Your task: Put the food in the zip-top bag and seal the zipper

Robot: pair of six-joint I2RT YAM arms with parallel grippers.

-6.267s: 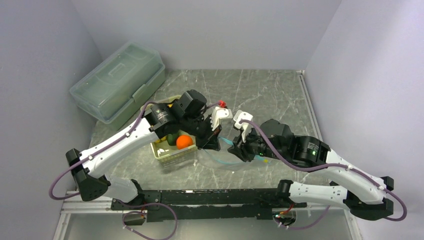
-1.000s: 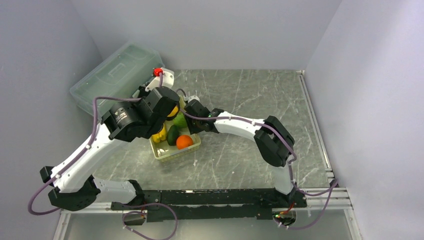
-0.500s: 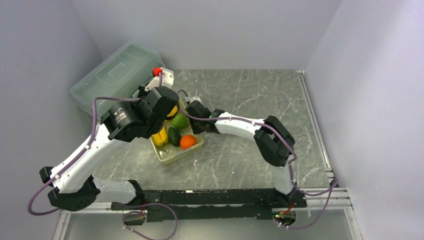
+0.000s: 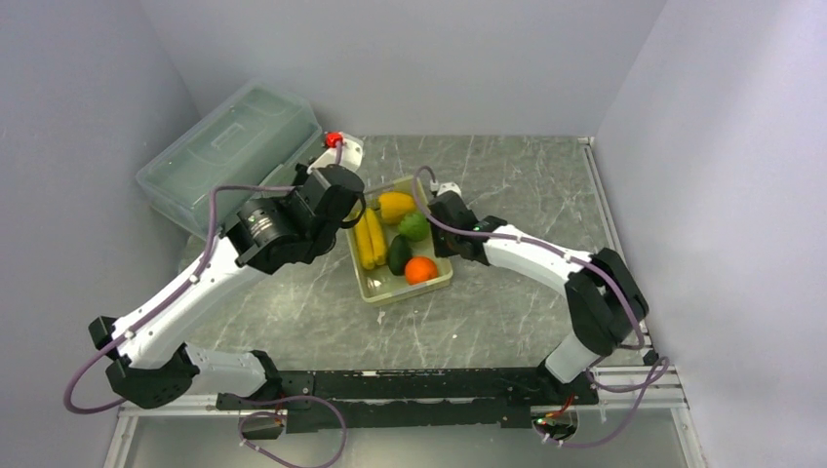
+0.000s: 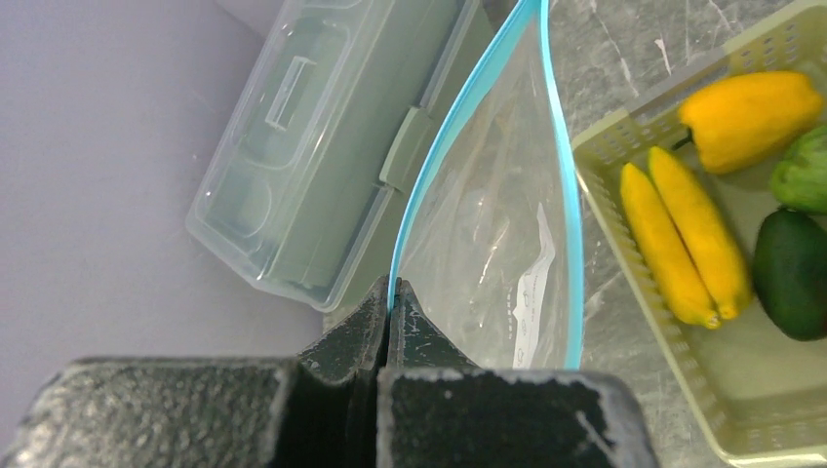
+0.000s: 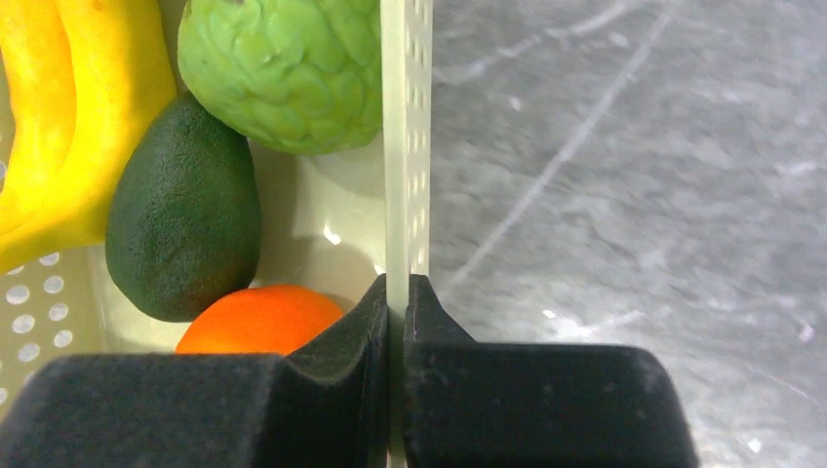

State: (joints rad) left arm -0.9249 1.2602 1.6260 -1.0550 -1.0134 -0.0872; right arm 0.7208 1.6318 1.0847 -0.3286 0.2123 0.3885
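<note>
My left gripper [image 5: 390, 292] is shut on one teal-blue zipper [image 5: 429, 166] edge of the clear zip-top bag [image 5: 488, 214], which hangs open beside the basket. The food lies in the pale perforated basket [image 4: 437, 283]: an orange [image 4: 421, 270], a dark avocado [image 4: 399, 255], a light green round piece [image 4: 413, 226], yellow bananas [image 4: 369, 239] and a yellow pepper [image 4: 395, 206]. My right gripper [image 6: 395, 292] is shut on the basket's thin side wall [image 6: 405, 146], with the orange [image 6: 258, 322] and avocado [image 6: 180, 214] just inside it.
A large translucent lidded storage box [image 4: 229, 156] stands at the back left against the wall, just behind the hanging bag. Grey marble tabletop [image 4: 517, 195] stretches to the right of the basket. A rail runs along the table's right edge [image 4: 610, 224].
The basket has slid to the right and away from the box, with my right gripper on its wall. My left arm has shifted right too, still holding the bag.
</note>
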